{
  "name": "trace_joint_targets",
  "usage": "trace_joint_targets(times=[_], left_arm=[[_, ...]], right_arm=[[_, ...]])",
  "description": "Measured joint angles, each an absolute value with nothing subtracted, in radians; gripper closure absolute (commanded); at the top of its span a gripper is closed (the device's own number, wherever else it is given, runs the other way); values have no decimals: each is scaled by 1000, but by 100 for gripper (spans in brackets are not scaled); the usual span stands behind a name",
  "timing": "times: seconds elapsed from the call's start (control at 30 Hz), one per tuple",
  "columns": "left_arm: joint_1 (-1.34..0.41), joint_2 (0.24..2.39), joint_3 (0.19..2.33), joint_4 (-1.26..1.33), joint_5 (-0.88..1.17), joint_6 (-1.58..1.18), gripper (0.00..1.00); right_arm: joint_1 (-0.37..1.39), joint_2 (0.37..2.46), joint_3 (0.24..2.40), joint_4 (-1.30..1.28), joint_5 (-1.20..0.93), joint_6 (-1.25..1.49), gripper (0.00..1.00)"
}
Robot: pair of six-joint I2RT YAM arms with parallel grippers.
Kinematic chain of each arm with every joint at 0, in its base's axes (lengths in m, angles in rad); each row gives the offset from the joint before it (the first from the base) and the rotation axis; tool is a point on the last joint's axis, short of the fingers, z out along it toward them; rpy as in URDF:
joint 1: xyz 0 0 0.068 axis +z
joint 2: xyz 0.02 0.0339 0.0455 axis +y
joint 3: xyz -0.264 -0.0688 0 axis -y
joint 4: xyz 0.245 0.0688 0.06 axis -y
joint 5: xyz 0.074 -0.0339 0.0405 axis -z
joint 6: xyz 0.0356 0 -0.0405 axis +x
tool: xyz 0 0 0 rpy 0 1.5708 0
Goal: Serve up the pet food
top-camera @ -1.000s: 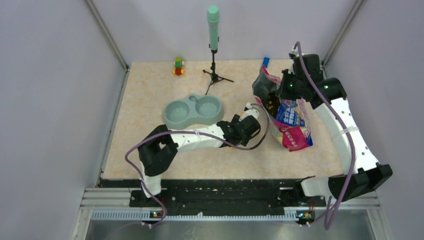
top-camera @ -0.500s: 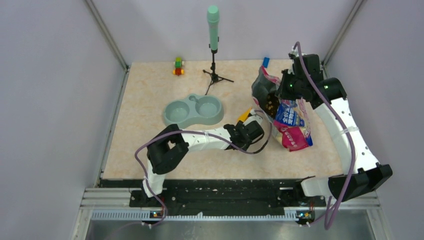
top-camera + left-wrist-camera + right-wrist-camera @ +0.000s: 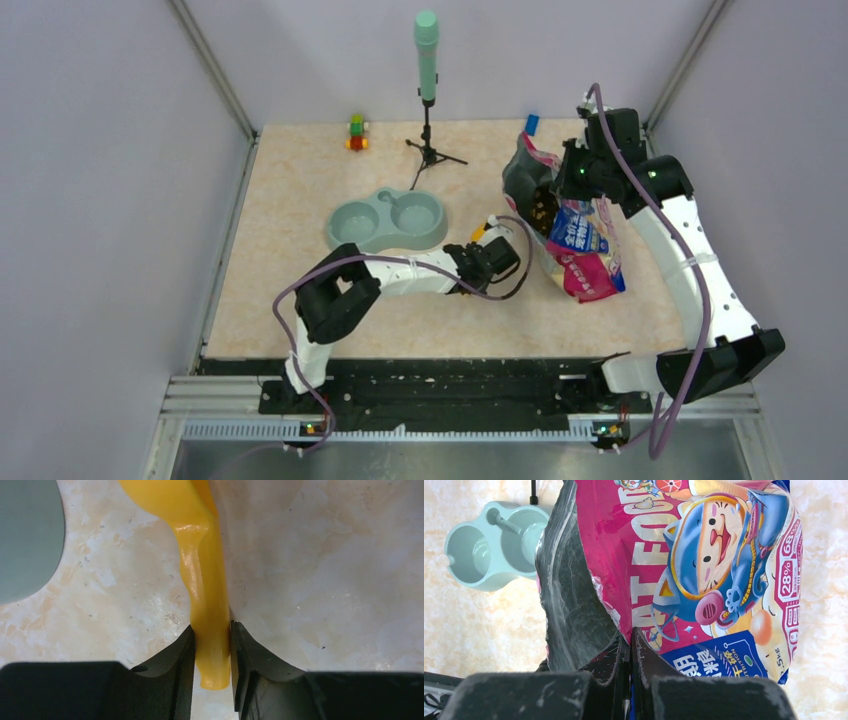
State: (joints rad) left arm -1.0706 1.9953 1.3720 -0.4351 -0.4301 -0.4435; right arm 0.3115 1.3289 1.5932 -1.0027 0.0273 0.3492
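Dark-brown kibble (image 3: 543,208) shows inside the open mouth of the glossy pink-blue cat food bag (image 3: 580,240). My right gripper (image 3: 568,178) is shut on the bag's upper rim and holds the mouth open; in the right wrist view the jaws (image 3: 630,641) pinch the bag edge (image 3: 704,570), and no kibble shows there. My left gripper (image 3: 487,240) is shut on the handle of the orange-yellow scoop (image 3: 210,605), low over the table just left of the bag. The scoop's bowl runs out of the top of the left wrist view, so its contents are hidden. A pale green double bowl (image 3: 388,222) lies left of the scoop.
A green microphone on a small tripod (image 3: 427,60) stands behind the bowl. Coloured toy blocks (image 3: 356,132) and a blue block (image 3: 531,123) sit at the back edge. The bowl's rim (image 3: 25,540) is at the left of the left wrist view. Walls close in on both sides.
My left arm's gripper has come down and closed on the scoop a little left of the bag's mouth. The right arm and the bag have not moved.
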Motion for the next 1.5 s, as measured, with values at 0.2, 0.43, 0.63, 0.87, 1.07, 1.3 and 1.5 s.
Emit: trace_joint_targets(times=[0.2, 0.43, 0.63, 0.87, 1.07, 1.3, 1.5], left_arm=[[-1040, 1984, 1348, -403, -410, -477, 93], [-873, 1853, 1166, -262, -74, -515, 99], [-687, 1814, 1101, -184, 284, -516, 98], [-685, 1860, 1097, -33, 686, -572, 98], [-686, 1927, 1097, 88, 853, -636, 96], [-662, 2019, 1100, 119, 881, -653, 88], [-641, 2027, 1107, 105, 864, -633, 63]], right_arm=[[311, 1329, 1593, -1003, 24, 349, 100], [311, 1329, 1593, -1003, 24, 348, 100], [311, 1329, 1593, -1003, 20, 348, 100], [311, 1329, 1593, -1003, 20, 348, 100], [311, 1329, 1593, -1003, 20, 347, 100], [311, 1329, 1593, -1003, 20, 341, 100], [311, 1329, 1593, -1003, 17, 341, 100]])
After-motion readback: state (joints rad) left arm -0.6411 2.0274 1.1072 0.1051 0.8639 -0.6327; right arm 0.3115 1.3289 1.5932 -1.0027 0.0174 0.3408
